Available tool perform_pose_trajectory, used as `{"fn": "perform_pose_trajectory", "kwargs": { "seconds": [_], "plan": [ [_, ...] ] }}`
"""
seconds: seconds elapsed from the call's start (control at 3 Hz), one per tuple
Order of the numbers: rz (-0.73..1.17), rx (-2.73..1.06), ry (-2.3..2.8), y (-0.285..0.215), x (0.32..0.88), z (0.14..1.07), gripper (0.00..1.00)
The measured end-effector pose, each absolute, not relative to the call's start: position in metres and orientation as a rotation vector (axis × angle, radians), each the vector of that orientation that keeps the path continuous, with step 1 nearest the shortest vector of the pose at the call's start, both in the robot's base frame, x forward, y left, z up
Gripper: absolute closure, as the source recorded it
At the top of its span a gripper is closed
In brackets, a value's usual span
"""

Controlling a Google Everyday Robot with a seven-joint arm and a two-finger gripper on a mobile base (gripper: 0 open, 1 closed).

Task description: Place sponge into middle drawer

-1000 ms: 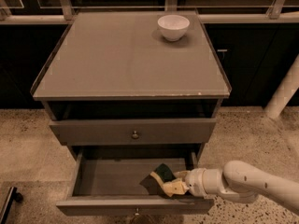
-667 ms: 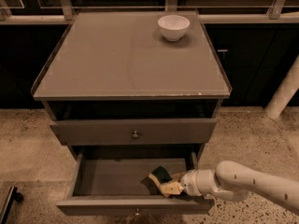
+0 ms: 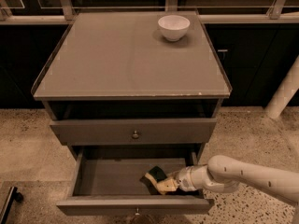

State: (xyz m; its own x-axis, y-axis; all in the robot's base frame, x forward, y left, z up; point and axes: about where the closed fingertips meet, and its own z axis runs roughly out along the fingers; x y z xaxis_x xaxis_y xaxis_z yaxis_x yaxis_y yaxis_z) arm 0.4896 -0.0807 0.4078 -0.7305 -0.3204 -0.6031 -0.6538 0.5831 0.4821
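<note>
Currently the end effector (image 3: 163,185) sits low inside the middle drawer (image 3: 105,177), toward its right front corner, with the pale arm (image 3: 243,176) reaching in from the right over the drawer's side wall. Its two light-coloured fingers (image 3: 167,186) point left and are opening at the sponge (image 3: 157,174), near one end. The sponge is tilted, its dark green face turned up and a thin pale foam edge showing on the left. It is within the tray, right of centre and close to the front panel; whether it touches the drawer bottom cannot be told from this angle

The middle drawer is pulled well out, its flat grey-brown floor bare on the left half, and its small round knob (image 3: 137,212) just shows at the bottom edge of the view. Above it the upper drawer (image 3: 88,132) is shut, with a metal knob (image 3: 135,135) at its middle. On the counter (image 3: 117,59) a white bowl (image 3: 174,27) stands upright near the back right corner, well apart from everything below. Speckled floor (image 3: 25,146) surrounds the cabinet
</note>
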Motion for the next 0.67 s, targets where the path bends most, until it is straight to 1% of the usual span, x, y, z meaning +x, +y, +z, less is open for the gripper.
{"fn": "perform_pose_trajectory", "kwargs": {
  "seconds": [0.67],
  "plan": [
    [0.983, -0.779, 2.358, -0.0807, 0.4894, 0.4078, 0.13]
  ]
}}
